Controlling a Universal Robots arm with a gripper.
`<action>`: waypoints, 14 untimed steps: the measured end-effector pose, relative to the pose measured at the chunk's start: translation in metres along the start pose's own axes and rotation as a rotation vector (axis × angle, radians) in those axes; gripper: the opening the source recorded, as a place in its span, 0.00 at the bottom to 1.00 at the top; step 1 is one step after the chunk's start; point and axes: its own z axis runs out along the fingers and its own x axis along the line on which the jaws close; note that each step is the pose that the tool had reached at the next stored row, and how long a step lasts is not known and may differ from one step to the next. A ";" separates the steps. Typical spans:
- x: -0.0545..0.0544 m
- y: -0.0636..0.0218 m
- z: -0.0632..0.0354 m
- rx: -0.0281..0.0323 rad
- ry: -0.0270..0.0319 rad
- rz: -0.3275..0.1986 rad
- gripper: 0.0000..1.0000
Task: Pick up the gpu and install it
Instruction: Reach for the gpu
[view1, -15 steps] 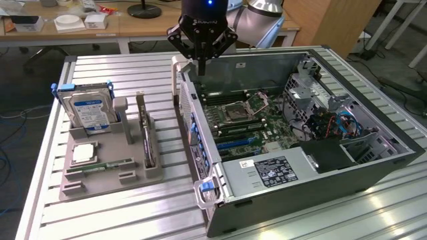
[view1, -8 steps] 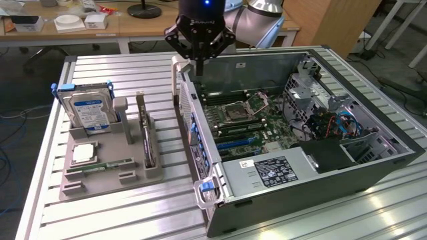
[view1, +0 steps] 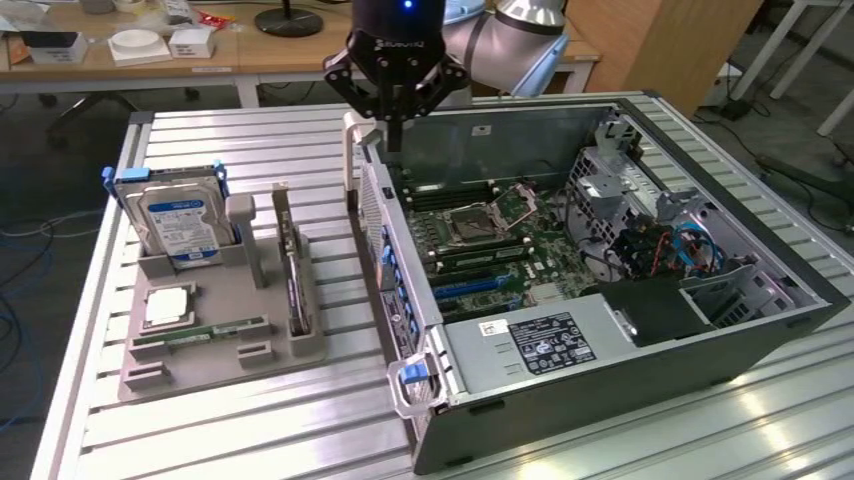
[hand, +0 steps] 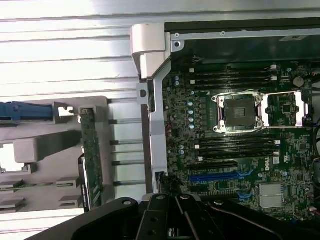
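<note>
The gpu (view1: 296, 272) is a thin dark card standing on edge in a slot of the grey holder tray (view1: 254, 300), left of the open computer case (view1: 747, 330). In the wrist view the gpu (hand: 92, 159) is a slim green strip beside the case wall. My gripper (view1: 394, 138) hangs above the case's back left corner, high over the motherboard (view1: 501, 240), its fingers shut together with nothing between them. It is well apart from the gpu, up and to the exterior view's right of it. Blue expansion slots (hand: 215, 176) lie bare on the board.
On the same tray stand a blue-labelled hard drive (view1: 180, 225), a processor chip (view1: 167, 305) and a green memory stick (view1: 214, 328). The case holds a power supply (view1: 534, 345) and drive cage (view1: 654, 240). All rest on a slatted metal table (view1: 240, 430).
</note>
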 end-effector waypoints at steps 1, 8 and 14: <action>0.001 -0.0001 0.0000 0.0000 0.0000 0.000 0.10; 0.005 -0.0004 -0.0001 0.0000 0.0000 0.000 0.10; 0.008 -0.0006 -0.0003 0.0001 0.0000 0.000 0.10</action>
